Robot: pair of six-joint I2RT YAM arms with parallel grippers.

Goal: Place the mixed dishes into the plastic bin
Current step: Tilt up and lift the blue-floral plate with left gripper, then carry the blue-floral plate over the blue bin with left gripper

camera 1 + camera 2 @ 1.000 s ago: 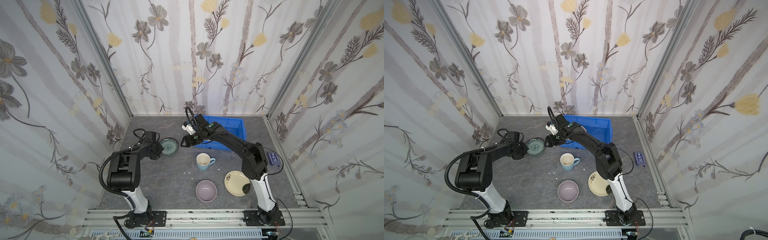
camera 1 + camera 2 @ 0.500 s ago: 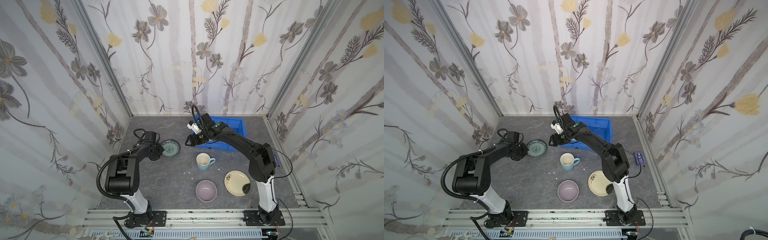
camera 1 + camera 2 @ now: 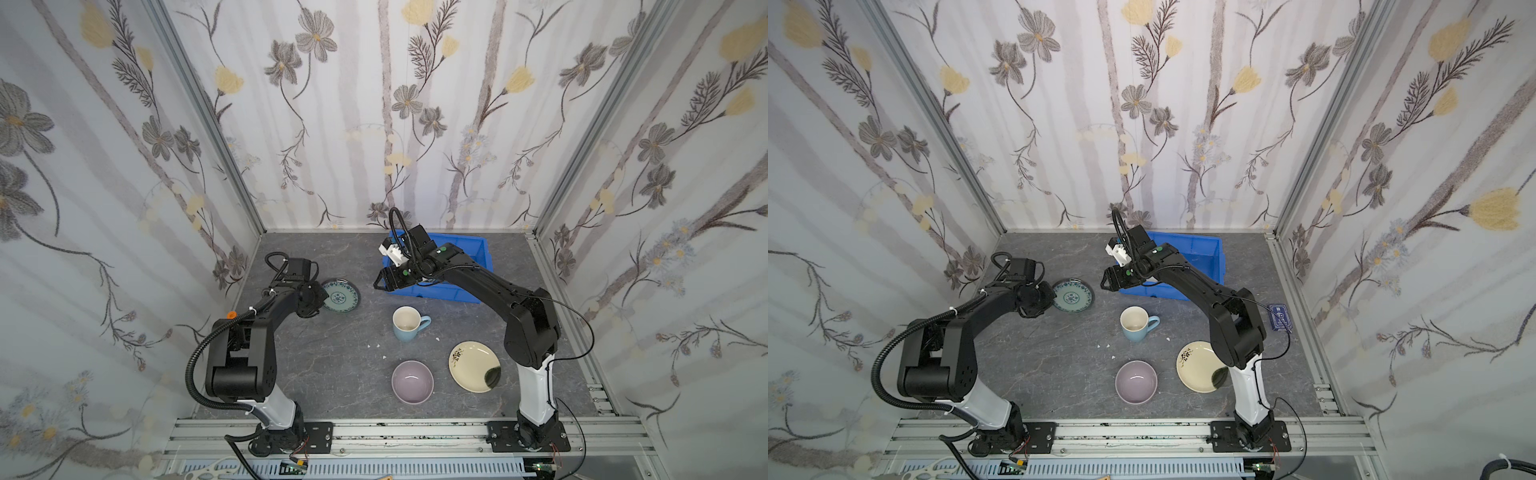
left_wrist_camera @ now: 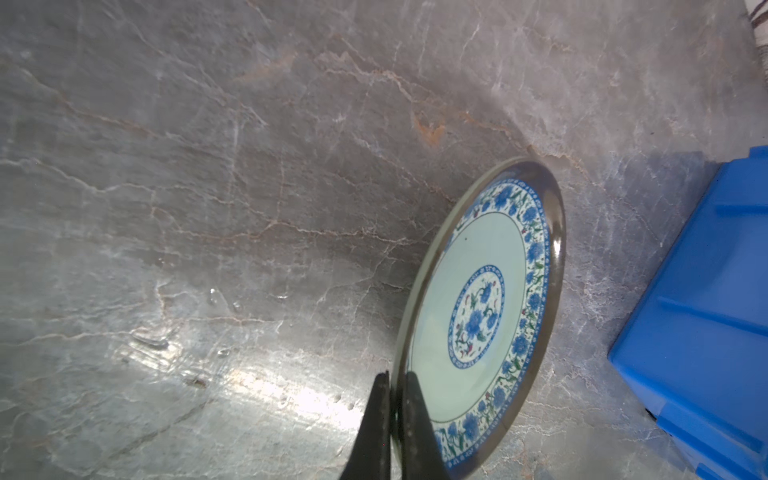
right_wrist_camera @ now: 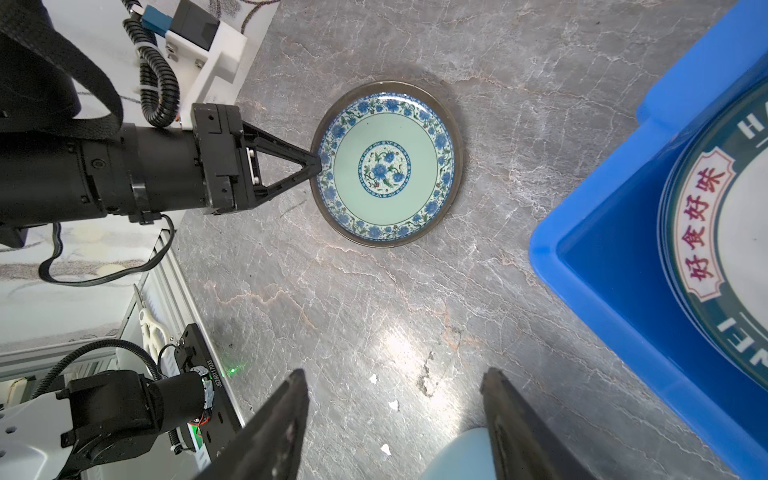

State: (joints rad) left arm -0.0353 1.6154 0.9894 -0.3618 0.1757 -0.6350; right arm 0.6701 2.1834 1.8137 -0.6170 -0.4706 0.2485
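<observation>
Teal-patterned and dark-rimmed, the plate (image 3: 340, 296) is held just above the left of the grey tabletop (image 3: 332, 365), well apart from the plastic bin (image 3: 484, 257). The left gripper (image 5: 318, 164) is clenched on its rim, so the step in hand is picking this plate up. Next, I judge, it must be held without slipping from that thin edge pinch and carried over the bin's rim, beside the lettered plate (image 5: 731, 232) already inside. The right gripper (image 5: 394, 374) hangs empty, jaws apart, by the bin's corner near the mug (image 3: 407, 324). Since a second ago its arm's elbow has swung rightward, and the plate has scarcely moved.
</observation>
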